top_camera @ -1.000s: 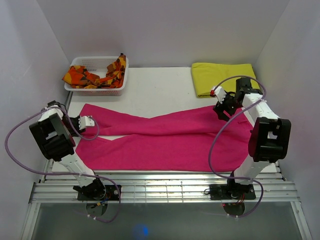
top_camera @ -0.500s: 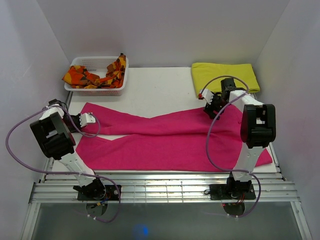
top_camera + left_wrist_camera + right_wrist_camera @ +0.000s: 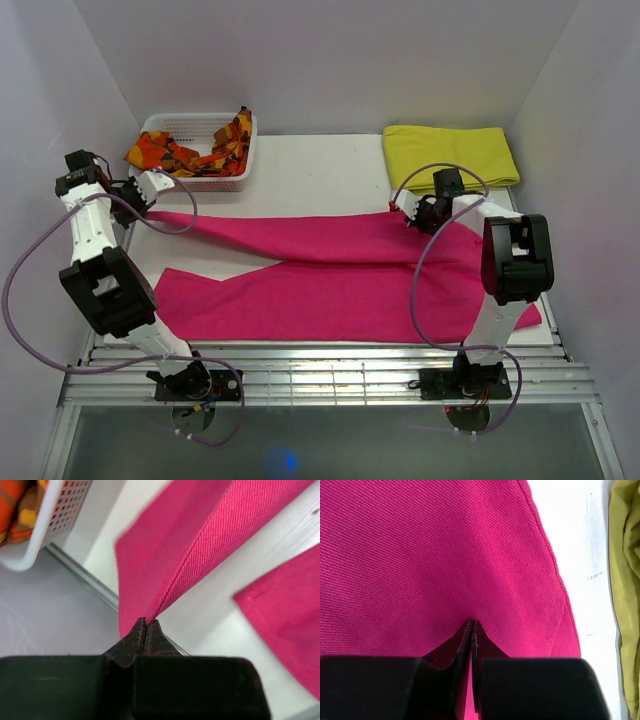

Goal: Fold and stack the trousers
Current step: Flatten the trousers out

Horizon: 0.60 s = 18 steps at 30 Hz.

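Top external view: the trousers (image 3: 330, 270) lie spread across the table (image 3: 310, 170), with the waist end towards the right and the two legs running to the left. The near leg rests flat by the front edge. The far leg stretches to the left hand (image 3: 148, 195), which sits just in front of the white basket (image 3: 200, 125) that holds an orange-and-red patterned cloth (image 3: 165, 155).

In the left wrist view the left hand (image 3: 146, 630) is clenched on a folded edge of the trousers (image 3: 200, 535). The fabric rises from the fingertips and away across the table, with the basket (image 3: 60, 510) off to one side.

The right hand (image 3: 408, 210) is at the far edge of the waist end, near the yellow cloth (image 3: 450, 155) but apart from it. In the right wrist view the right hand (image 3: 471, 630) is shut against a smooth, flat part of the trousers (image 3: 435, 555). It seems to grip none of the cloth, though the view is too close to be sure. The yellow cloth (image 3: 625, 580) lies along the right border, across a strip of bare table.
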Each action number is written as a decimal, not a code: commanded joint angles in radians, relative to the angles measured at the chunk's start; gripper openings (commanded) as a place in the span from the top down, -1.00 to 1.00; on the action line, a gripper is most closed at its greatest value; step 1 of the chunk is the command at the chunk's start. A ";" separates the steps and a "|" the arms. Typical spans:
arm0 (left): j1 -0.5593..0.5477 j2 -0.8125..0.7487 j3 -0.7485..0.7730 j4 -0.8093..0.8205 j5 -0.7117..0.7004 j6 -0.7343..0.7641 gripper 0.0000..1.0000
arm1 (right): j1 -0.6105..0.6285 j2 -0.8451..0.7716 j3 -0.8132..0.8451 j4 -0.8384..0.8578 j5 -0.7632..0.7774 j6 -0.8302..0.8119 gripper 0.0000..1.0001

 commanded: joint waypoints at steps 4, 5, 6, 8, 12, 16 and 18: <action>0.009 -0.308 -0.076 -0.108 -0.080 -0.196 1.00 | -0.032 -0.142 -0.057 0.039 0.045 0.056 0.85; 0.007 -0.336 -0.088 -0.123 -0.089 -0.226 1.00 | -0.041 -0.162 -0.062 0.037 0.048 0.064 0.84; 0.007 -0.362 -0.097 -0.155 -0.105 -0.242 1.00 | -0.048 -0.211 -0.071 0.040 0.054 0.075 0.85; 0.007 -0.420 -0.105 -0.189 -0.129 -0.262 1.00 | -0.073 -0.262 -0.100 0.045 0.053 0.080 0.85; 0.007 -0.434 -0.096 -0.246 -0.190 -0.308 1.00 | -0.149 -0.389 -0.163 0.053 0.068 0.080 0.85; 0.007 -0.313 -0.057 -0.277 -0.129 -0.328 1.00 | -0.221 -0.466 -0.204 0.013 -0.021 0.008 0.85; 0.005 -0.272 -0.085 -0.248 -0.134 -0.340 1.00 | -0.198 -0.356 -0.134 -0.102 -0.064 -0.008 0.46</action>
